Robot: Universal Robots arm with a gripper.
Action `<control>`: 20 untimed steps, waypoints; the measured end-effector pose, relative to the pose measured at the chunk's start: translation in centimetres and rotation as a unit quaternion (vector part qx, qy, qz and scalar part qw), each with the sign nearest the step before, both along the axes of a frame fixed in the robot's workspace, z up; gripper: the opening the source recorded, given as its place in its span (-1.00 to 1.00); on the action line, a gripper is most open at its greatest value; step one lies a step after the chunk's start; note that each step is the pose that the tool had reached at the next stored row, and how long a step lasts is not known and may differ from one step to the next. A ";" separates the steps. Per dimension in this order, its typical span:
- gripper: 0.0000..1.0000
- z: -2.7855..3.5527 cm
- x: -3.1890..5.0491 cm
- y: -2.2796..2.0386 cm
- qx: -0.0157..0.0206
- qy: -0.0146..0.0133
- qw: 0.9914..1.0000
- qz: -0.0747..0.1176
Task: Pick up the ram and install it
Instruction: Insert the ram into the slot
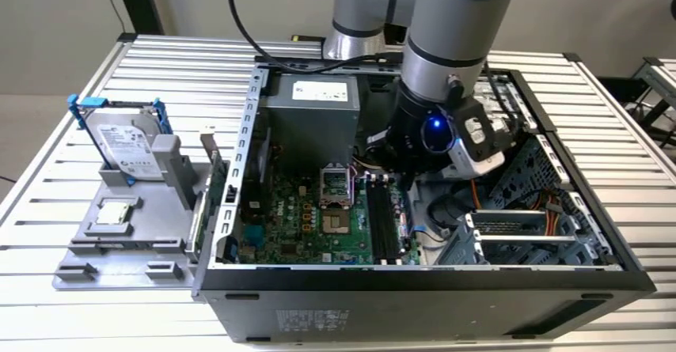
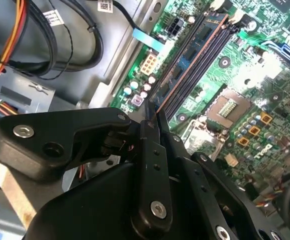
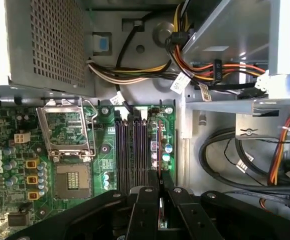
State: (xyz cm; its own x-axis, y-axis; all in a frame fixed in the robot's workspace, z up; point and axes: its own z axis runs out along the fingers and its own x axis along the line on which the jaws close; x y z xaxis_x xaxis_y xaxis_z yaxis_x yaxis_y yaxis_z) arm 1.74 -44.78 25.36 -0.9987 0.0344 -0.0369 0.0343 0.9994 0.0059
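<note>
You are looking at an open black steel case [image 1: 423,277] lying on its side on a ribbed aluminium worktop [image 1: 591,115], with a glossy green board [image 1: 306,217] on its floor, studded with small cans and gold squares. The arm, a thick grey tube with blue caps, comes in from the worktop's far edge and leans down into the case, its wrist turned so the tool [image 3: 160,187] points at the long black slots [image 3: 132,150]. In both wrist views the tool's flat matte black fingers [image 2: 150,145] are pressed close together, pinching the ram [image 3: 159,175], a thin dark strip seen edge-on. Its lower edge is held between the slots and the case's bare metal side, beside the bundled cables; it is not yet seated. A square socket [image 3: 67,132] with a wire lever sits on the board near the slots, next to a perforated grey box [image 3: 47,42]. On a grey moulded tray [image 1: 116,245] at the worktop's edge on the exterior view's left, a silver drive [image 1: 132,146] stands upright in a blue frame, with a small square chip [image 1: 114,212] lying flat in front of it.
</note>
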 end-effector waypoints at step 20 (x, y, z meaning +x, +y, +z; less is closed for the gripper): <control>-1.00 -2.40 -0.82 -0.68 0.000 0.000 1.000 0.004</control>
State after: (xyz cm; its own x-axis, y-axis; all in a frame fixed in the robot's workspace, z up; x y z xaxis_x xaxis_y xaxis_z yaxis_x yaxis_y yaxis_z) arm 0.92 -45.46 22.96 -0.9990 0.0260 -0.0369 0.0258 0.9997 0.0058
